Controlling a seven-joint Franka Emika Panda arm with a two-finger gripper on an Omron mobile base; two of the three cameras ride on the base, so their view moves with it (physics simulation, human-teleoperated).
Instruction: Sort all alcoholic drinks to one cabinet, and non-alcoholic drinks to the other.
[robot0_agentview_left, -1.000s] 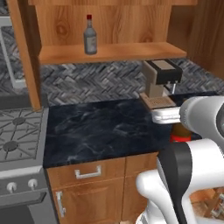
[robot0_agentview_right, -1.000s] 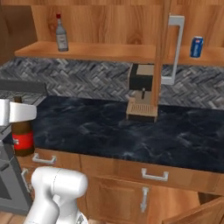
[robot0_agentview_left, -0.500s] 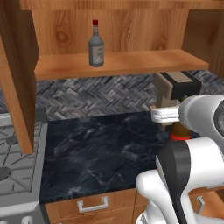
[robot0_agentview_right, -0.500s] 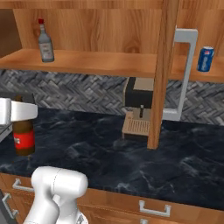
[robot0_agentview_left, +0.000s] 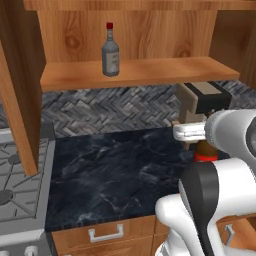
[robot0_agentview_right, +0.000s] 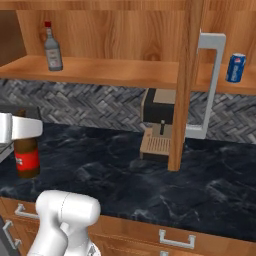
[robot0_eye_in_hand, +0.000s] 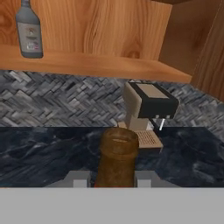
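Observation:
My gripper (robot0_eye_in_hand: 111, 177) is shut on the neck of a brown beer bottle (robot0_eye_in_hand: 117, 155) with a red label, and holds it upright above the dark counter. In the right base view the gripper (robot0_agentview_right: 20, 131) carries the beer bottle (robot0_agentview_right: 26, 159) at the far left. From the left base the beer bottle (robot0_agentview_left: 204, 150) peeks out behind the white arm, under the gripper (robot0_agentview_left: 199, 139). A clear liquor bottle (robot0_agentview_left: 110, 51) with a red cap stands on the left cabinet's shelf (robot0_agentview_left: 150, 72). A blue soda can (robot0_agentview_right: 235, 67) stands on the right cabinet's shelf.
A beige and black coffee machine (robot0_agentview_right: 157, 125) stands at the back of the counter (robot0_agentview_right: 115, 170). An open cabinet door (robot0_agentview_right: 187, 85) with a white handle (robot0_agentview_right: 212, 85) hangs edge-on in front of it. Another open door (robot0_agentview_left: 17, 85) hangs above the stove (robot0_agentview_left: 15, 170).
The base has driven closer to the counter, so the cabinets and shelf look larger in both base views. The beer bottle has stayed in my shut gripper.

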